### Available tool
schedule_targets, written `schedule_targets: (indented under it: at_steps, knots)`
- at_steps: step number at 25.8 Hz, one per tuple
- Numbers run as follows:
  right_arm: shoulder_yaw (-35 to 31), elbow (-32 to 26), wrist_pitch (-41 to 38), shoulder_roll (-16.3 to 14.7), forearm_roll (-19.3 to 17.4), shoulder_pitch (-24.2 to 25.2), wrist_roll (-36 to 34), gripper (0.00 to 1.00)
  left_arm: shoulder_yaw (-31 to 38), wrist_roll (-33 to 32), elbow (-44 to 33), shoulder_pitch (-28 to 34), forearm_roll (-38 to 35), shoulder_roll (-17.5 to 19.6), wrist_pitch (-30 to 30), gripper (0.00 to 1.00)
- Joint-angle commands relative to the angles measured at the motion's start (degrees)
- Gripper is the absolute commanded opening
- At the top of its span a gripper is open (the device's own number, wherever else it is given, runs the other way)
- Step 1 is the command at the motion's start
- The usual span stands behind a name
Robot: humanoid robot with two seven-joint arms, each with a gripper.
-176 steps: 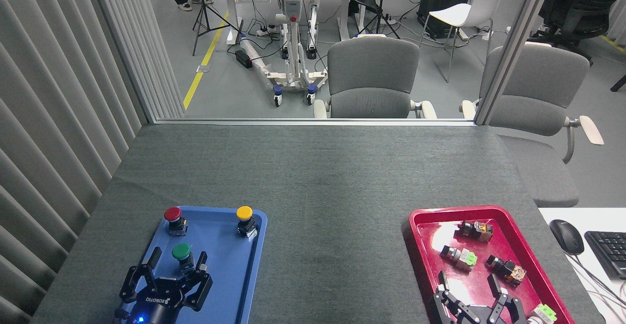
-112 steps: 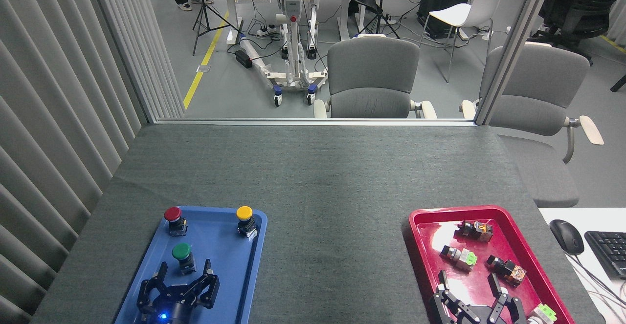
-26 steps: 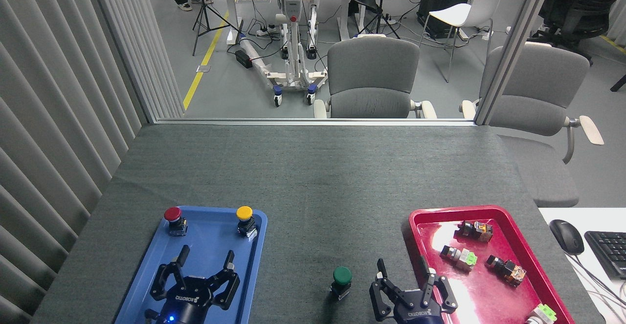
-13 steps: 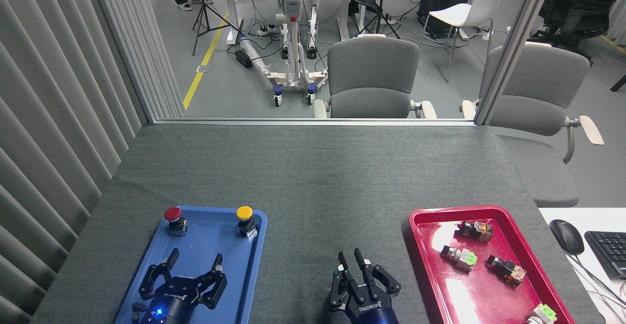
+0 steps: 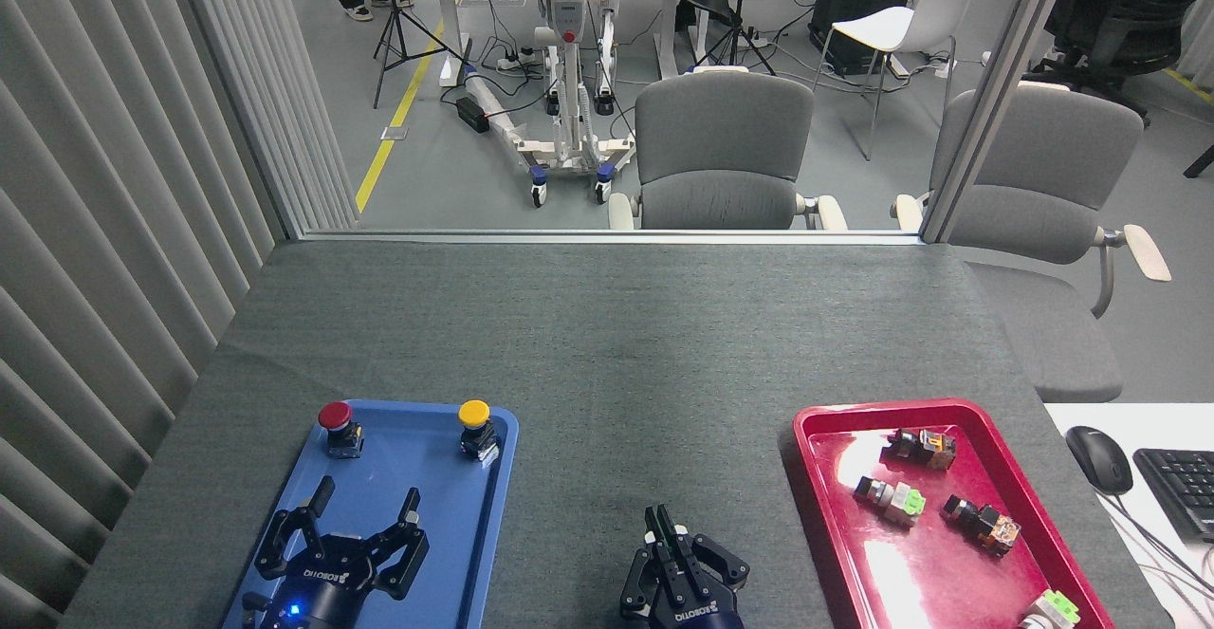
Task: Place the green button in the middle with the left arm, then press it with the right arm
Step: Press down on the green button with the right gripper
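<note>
My right gripper is over the bare grey cloth of the middle, near the table's front edge, its fingers drawn together into a shut point. It sits right on top of the green button, of which only a thin green edge shows beside the fingers. My left gripper, with a blue light at its base, hovers open over the near half of the blue tray and holds nothing.
A red-capped button and a yellow-capped button stand at the blue tray's far end. A red tray with several small switch parts lies to the right. A mouse and keyboard sit beyond the table's right edge.
The green button went from the blue tray to the middle cloth. My right gripper moved left from the red tray onto it and closed its fingers. The left gripper shifted slightly to the right.
</note>
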Motion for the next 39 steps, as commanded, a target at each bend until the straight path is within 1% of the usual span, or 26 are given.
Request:
schedule_targets:
  at_steps: [1, 6, 20, 28, 31, 33, 39]
  knots:
    - [0.02, 0.72, 0.95, 0.11, 0.01, -0.01, -0.08, 0.16, 0.0, 0.09, 0.28, -0.01, 1.11, 0.48, 0.13, 1.0]
    - [0.11, 1.34, 1.21, 0.72, 0.01, -0.01, -0.08, 0.16, 0.0, 0.27, 2.04, -0.36, 2.43, 0.74, 0.13, 1.0]
    - [0.02, 5.12, 2.36, 0.72, -0.08, -0.01, 0.01, 0.17, 0.0, 0.27, 2.04, -0.44, 2.51, 0.83, 0.13, 1.0]
    - [-0.51, 5.12, 2.62, 0.54, -0.34, -0.01, -0.78, 0.2, 0.0, 0.27, 1.96, -0.44, 3.66, 1.45, 0.22, 1.0]
    - [-0.6, 4.5, 4.38, 0.81, -0.34, -0.01, -4.21, 0.2, 0.0, 0.18, 1.96, -0.44, 3.83, 1.45, 0.22, 1.0]
    - [-0.6, 3.97, 5.34, 0.9, -0.34, -0.01, -6.76, 0.24, 0.0, 0.18, 1.52, -0.44, 4.18, 1.62, 0.13, 1.0]
    - [-0.6, 1.78, 5.43, 0.81, -0.43, -0.01, -7.37, 0.27, 0.09, 0.0, 2.13, -0.53, 4.62, 1.8, 0.13, 1.0]
